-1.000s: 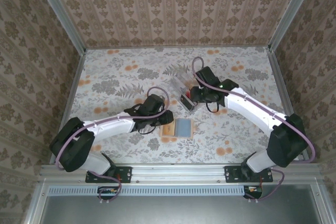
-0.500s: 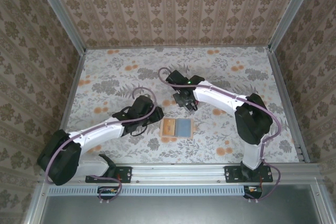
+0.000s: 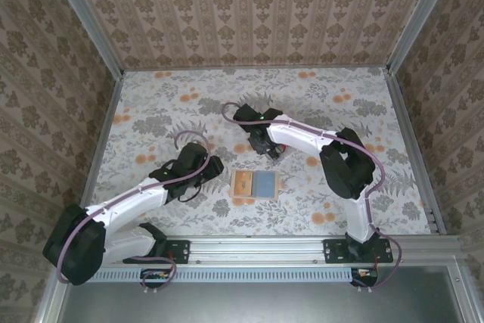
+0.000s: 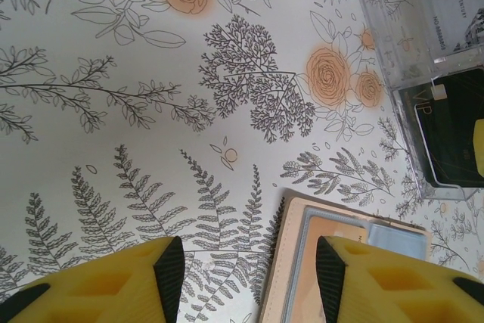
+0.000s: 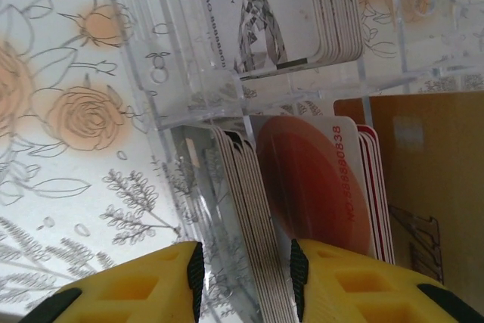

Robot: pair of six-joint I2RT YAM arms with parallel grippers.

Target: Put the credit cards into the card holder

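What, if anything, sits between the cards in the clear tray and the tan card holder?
Nothing visible. Only floral tabletop lies between the clear plastic tray holding the credit cards and the flat tan leather-like card holder. The left end effector hangs open to the holder's left.

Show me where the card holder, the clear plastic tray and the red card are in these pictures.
card holder (image 4: 281,262), left wrist view, on its tan left rim.
clear plastic tray (image 4: 397,39), left wrist view, on its clear side wall.
red card (image 5: 310,187), right wrist view, on the middle of its face.
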